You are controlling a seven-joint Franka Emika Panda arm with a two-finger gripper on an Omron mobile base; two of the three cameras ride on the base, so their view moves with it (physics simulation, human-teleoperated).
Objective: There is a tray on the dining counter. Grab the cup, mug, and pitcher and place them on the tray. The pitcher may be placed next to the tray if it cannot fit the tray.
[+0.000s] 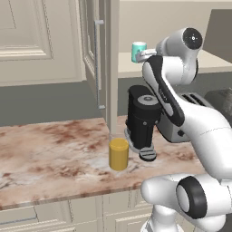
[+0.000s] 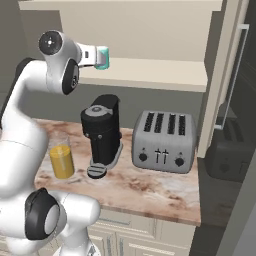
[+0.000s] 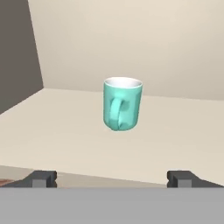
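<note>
On a pale cream shelf set back above the worktop stands the mug (image 3: 123,104), a small light teal cylinder with a white inside and a smooth matte skin. It is upright, and in the hand view its looped handle faces the camera. The shelf (image 3: 65,127) under it is flat and plain, meeting a cream back wall behind.

The gripper (image 3: 111,178) is raised to shelf height and points at the mug. Its two small dark finger tips sit far apart at the bottom of the hand view, spread wide with nothing between them; the mug is well ahead of them, not touched. From the base views the mug (image 1: 138,51) shows just past the arm's white wrist, partly hidden by it (image 2: 102,57).

Below, the worktop (image 1: 50,149) is reddish-brown and cream marbled stone, glossy and veined, over cream cabinet fronts. The pitcher (image 2: 61,159), a clear glass cylinder holding orange-yellow liquid, stands upright near the front edge. Just beside it is a black coffee machine (image 2: 102,131), rounded and dull, with a round drip foot at its base. Next along is a boxy brushed-metal toaster (image 2: 164,141) with four slots and dark knobs. A dark appliance, possibly a microwave, sits in shadow further right.
</note>
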